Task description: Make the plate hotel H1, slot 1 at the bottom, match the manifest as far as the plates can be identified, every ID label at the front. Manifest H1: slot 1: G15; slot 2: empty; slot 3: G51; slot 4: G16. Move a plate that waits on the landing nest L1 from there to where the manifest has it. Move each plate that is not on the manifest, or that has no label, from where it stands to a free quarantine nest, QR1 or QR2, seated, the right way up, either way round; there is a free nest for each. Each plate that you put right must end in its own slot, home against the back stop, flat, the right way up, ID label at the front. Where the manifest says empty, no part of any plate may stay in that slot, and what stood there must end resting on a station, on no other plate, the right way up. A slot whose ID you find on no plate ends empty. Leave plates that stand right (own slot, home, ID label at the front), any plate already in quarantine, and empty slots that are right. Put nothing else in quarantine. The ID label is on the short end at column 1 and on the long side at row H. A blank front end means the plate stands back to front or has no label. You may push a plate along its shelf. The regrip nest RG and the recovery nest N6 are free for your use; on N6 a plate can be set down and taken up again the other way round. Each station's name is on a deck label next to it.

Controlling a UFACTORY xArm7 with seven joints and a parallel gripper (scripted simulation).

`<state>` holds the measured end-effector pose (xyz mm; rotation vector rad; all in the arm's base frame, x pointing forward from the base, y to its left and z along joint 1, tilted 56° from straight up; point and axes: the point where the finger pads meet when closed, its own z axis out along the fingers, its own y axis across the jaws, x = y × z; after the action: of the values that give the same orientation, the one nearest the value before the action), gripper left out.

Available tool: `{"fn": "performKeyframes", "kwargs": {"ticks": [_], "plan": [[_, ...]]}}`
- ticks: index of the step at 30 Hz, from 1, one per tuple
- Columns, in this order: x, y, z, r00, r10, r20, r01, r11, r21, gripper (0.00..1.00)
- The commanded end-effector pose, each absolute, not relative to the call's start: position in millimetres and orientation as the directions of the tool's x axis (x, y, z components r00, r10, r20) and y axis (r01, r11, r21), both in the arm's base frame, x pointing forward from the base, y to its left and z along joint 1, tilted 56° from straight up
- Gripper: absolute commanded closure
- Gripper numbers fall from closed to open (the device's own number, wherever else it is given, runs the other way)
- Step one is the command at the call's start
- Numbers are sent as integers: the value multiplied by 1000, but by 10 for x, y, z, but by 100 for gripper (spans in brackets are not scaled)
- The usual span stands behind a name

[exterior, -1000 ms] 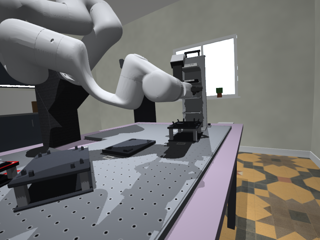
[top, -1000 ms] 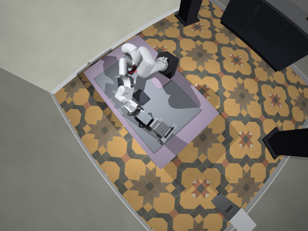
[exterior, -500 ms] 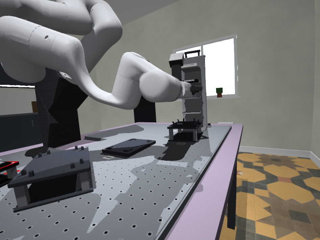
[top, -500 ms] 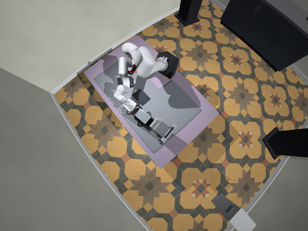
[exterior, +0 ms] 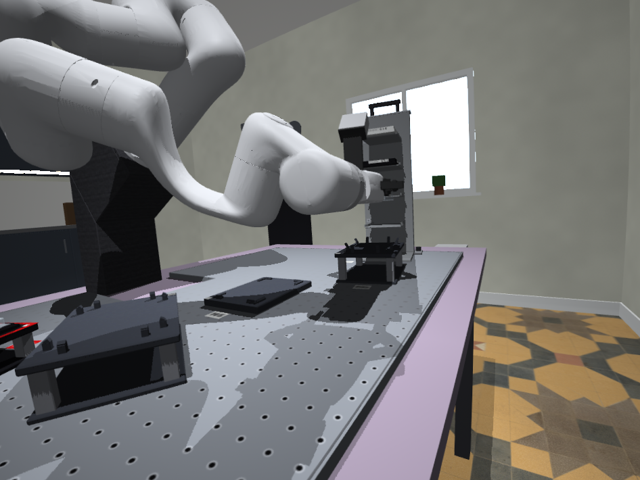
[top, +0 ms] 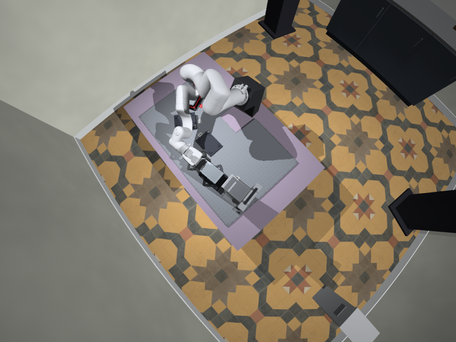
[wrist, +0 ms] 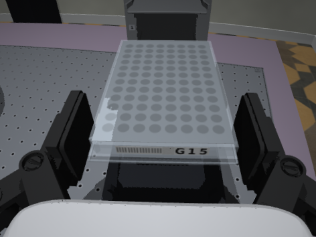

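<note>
In the wrist view my gripper (wrist: 163, 110) is shut on a clear well plate (wrist: 163, 96), one finger on each long side. The plate is level, and its near short end carries the label G15, facing the wrist. The plate hotel H1 (wrist: 167, 1) stands straight ahead of the plate's far end, with the slot mark 1 on its left post. In the overhead view the plate (top: 212, 173) hangs just in front of the hotel (top: 239, 189). In the side view the gripper (exterior: 390, 186) is at the hotel's front (exterior: 387, 180), above the raised landing nest (exterior: 369, 253).
A flat dark nest (exterior: 258, 294) lies mid-table. A raised, level nest (exterior: 103, 330) stands at the near left, with a red-edged nest (exterior: 15, 332) beside it. The table's right edge runs close to the hotel. A dark plate edge shows on an upper shelf (exterior: 379, 162).
</note>
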<state>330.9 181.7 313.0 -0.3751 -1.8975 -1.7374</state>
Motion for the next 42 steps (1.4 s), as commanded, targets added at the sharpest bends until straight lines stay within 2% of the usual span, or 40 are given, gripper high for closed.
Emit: {"fn": "performKeyframes", "kwargs": {"ticks": [1, 42], "plan": [[3330, 1822, 3118, -820, -149, 553, 538, 133, 833, 100], [3830, 1912, 2782, -820, -149, 553, 538, 133, 833, 100]]}}
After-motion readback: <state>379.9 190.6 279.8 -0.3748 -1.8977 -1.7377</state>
